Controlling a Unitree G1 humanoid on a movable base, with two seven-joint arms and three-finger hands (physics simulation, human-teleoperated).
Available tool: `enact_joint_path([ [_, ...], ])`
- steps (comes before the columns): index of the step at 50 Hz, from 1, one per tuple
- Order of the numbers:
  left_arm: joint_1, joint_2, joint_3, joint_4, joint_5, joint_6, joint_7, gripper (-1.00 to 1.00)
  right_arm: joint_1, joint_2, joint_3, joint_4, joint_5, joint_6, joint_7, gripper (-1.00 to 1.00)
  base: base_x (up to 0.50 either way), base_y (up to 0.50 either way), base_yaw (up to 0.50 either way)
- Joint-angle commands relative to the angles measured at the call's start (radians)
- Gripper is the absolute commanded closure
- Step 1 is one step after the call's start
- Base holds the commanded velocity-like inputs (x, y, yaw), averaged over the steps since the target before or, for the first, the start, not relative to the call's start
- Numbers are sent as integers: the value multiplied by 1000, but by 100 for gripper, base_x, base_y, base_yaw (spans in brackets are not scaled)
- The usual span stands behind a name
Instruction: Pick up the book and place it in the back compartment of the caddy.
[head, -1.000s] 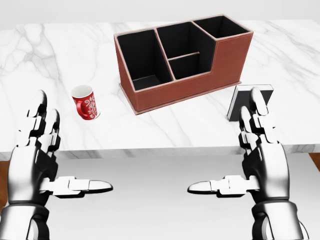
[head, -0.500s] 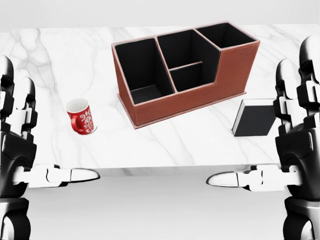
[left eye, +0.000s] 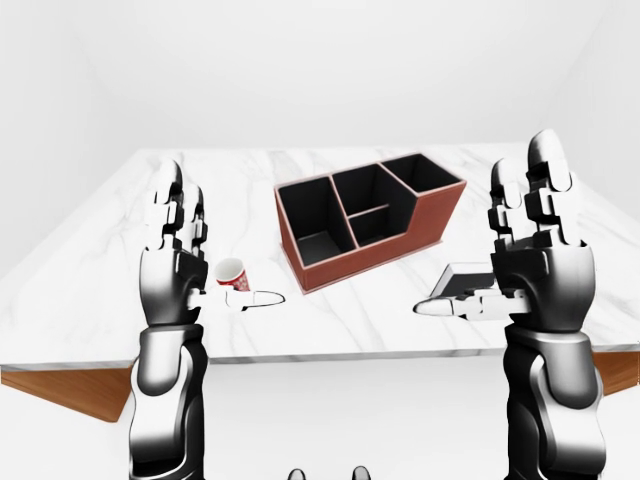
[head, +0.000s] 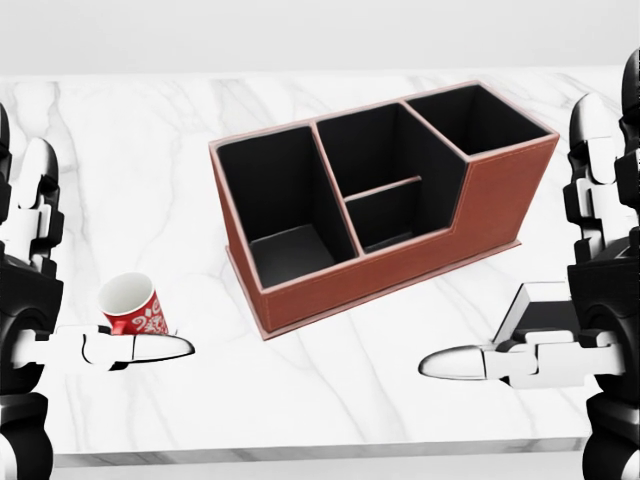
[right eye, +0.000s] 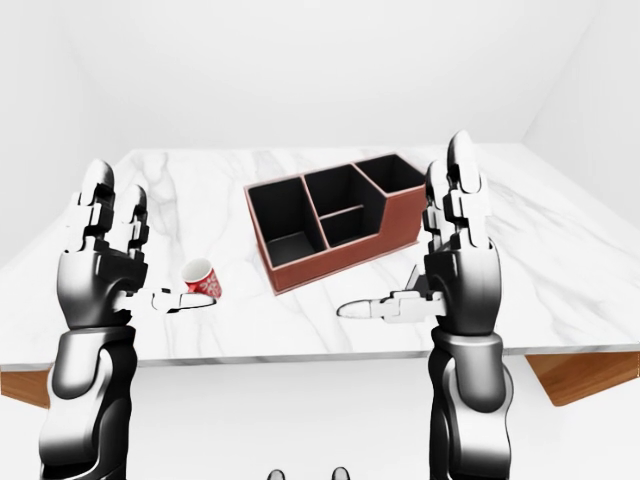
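Note:
A dark book (head: 545, 312) with a pale edge stands upright on the white marble table (head: 330, 400), right of the caddy and apart from it. My right thumb partly covers the book. The brown caddy (head: 400, 265) has black compartments: a wide one at left, two small ones in the middle, and one at the head view's upper right. My right hand (head: 530, 250) is held upright above the book with fingers spread, open and empty. At the view's left edge my left hand (head: 100, 250) stands open too, its thumb just below the red mug.
A red mug (head: 130, 305) with a white pattern stands left of the caddy. The table's near edge (head: 300, 452) runs along the bottom of the head view. Wooden floor (left eye: 60, 385) shows beside the table.
The camera has moved closer, so the caddy, book and mug look larger and sit lower. Both hands have risen and spread to the view's edges. The right thumb now overlaps the book.

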Motion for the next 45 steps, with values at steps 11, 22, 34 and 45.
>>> enact_joint_path([
  [11,0,0,-1,-6,1,0,-1,-100,3,3,11,4,-37,0,16,-100,50,0,0],
  [22,3,-3,-5,1,6,0,-2,-100,-12,-1,32,38,-110,0,-7,-100,12,0,0],
  [34,7,-4,-7,5,8,0,-3,-100,5,5,10,4,-28,0,22,-100,27,0,0],
  [45,8,-4,-7,-1,8,0,-4,-100,-5,-1,28,29,-92,0,12,-100,39,0,0],
])
